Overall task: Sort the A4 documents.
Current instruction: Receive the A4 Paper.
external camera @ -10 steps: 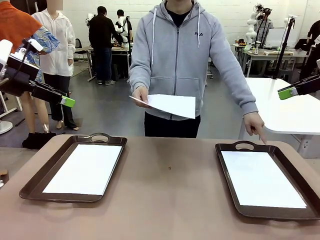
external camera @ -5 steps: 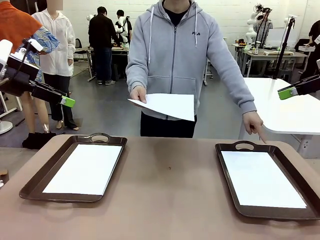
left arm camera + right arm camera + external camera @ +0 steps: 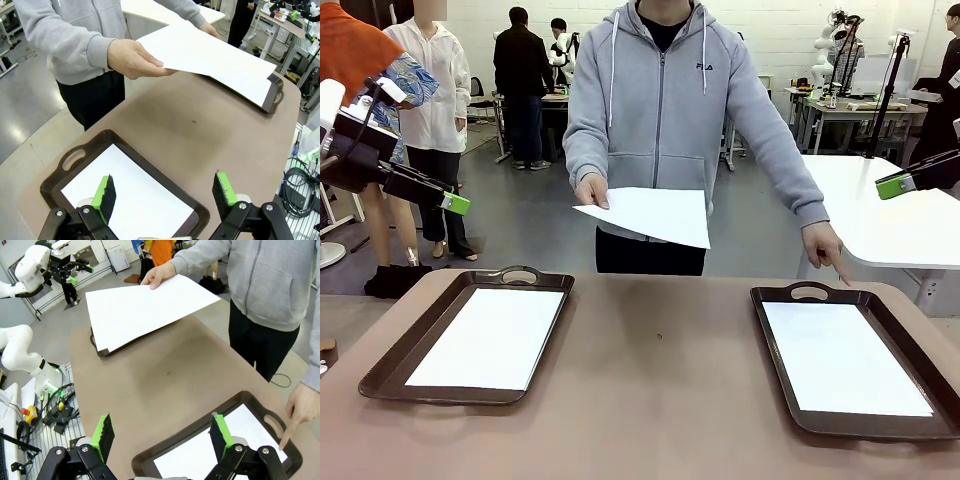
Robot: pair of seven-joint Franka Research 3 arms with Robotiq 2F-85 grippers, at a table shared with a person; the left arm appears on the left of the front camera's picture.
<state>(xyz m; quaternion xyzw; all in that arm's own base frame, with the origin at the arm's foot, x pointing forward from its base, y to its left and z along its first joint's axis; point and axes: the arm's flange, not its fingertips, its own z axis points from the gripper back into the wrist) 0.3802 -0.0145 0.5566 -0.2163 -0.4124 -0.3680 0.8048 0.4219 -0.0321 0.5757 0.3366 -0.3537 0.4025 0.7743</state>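
A person across the table holds one white A4 document (image 3: 652, 214) out over the table's far edge in one hand; this held document (image 3: 210, 52) also shows in the left wrist view. The other hand (image 3: 827, 246) points a finger at the right tray (image 3: 767, 345), which holds a sheet (image 3: 840, 357). The left tray (image 3: 415, 345) holds another sheet (image 3: 490, 338). My left gripper (image 3: 457, 204) hangs open, high at the left, above its tray (image 3: 75, 160). My right gripper (image 3: 890, 187) is open too, high at the right above the right tray (image 3: 272, 421).
The brown table (image 3: 655, 400) lies bare between the two trays. In the right wrist view the held sheet (image 3: 145, 307) covers most of the left tray (image 3: 100, 351). A white table (image 3: 900, 215) stands behind at the right. Other people stand far back.
The person has shifted slightly to the left and brought the held sheet a little lower and forward. Both arms have stayed still.
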